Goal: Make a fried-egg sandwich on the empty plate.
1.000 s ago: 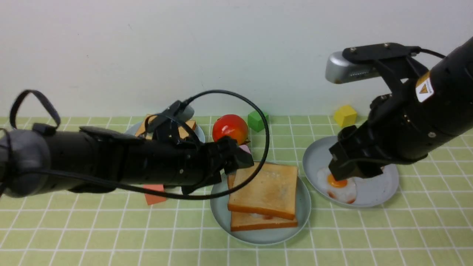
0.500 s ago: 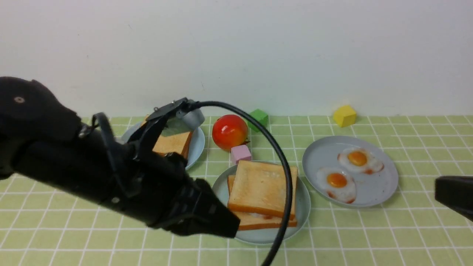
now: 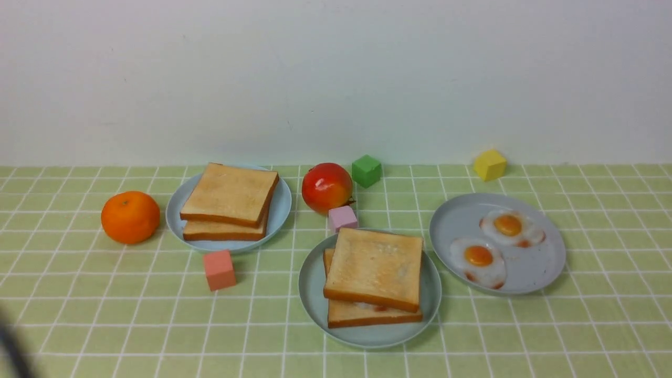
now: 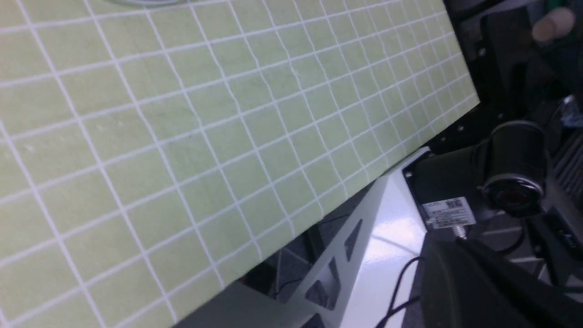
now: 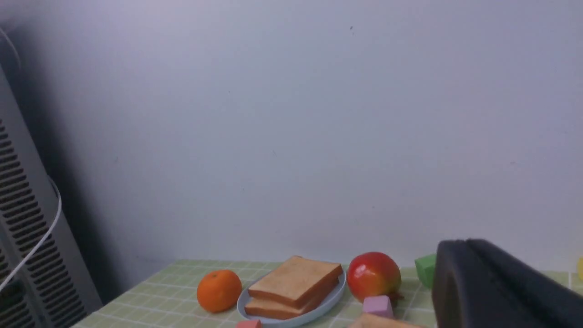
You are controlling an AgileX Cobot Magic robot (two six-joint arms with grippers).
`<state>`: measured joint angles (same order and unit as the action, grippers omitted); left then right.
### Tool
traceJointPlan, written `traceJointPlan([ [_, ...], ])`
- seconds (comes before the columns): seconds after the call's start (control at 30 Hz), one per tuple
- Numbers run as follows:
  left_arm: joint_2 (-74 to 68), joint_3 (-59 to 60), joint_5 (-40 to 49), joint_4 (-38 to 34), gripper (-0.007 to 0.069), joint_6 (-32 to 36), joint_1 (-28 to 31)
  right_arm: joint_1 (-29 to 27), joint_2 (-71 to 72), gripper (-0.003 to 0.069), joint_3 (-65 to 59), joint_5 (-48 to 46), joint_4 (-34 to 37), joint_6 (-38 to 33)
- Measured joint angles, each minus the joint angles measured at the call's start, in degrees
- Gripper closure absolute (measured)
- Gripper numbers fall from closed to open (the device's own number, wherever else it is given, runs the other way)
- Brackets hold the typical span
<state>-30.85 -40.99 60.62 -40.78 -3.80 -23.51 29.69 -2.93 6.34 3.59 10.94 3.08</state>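
The pale teal plate sits at the centre front of the table. Two toast slices are stacked on it, the top slice slightly skewed over the bottom slice. A sliver of white egg shows between them. Neither gripper shows in the front view; only a dark blur sits at the bottom left corner. My left gripper looks shut and empty, beyond the table's front edge. My right gripper is shut and empty, held up with the wall behind it.
A light-blue plate with two more toast slices stands back left, an orange beside it. A grey-blue plate with two fried eggs is on the right. A red fruit and pink, green, yellow and salmon cubes lie around.
Both arms have pulled back out of the front view, the left one toward the near left and the right one off to the right. The plates and food have not moved.
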Motion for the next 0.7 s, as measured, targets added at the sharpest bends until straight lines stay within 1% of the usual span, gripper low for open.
traceJointPlan([
  [0.1,9.9,2.99,-1.29,-0.22,0.0638,-3.14,0.0,0.0,0.04,0.0662,-1.52,-0.12,0.0,0.0],
  [0.2,15.12,3.79,-2.6,0.88,0.0638,-3.27,0.0,0.0,0.04,0.0662,-1.74,-0.71,0.04,0.0],
  [0.3,21.59,3.95,-5.83,3.94,0.0638,-3.03,0.0,0.0,0.04,0.0659,-1.79,-1.25,0.04,0.0],
  [0.6,24.18,4.0,-7.25,6.28,0.0638,-2.59,0.0,0.0,0.04,0.0652,-1.79,-1.6,0.04,0.0],
  [0.63,24.23,4.0,-8.06,7.54,0.0638,-1.62,0.0,0.0,0.04,0.0652,-1.79,-1.66,0.04,0.0],
  [0.7,24.23,4.87,-12.5,13.35,0.0638,-0.13,0.0,0.0,0.04,0.0652,-1.79,-1.66,0.04,0.0],
])
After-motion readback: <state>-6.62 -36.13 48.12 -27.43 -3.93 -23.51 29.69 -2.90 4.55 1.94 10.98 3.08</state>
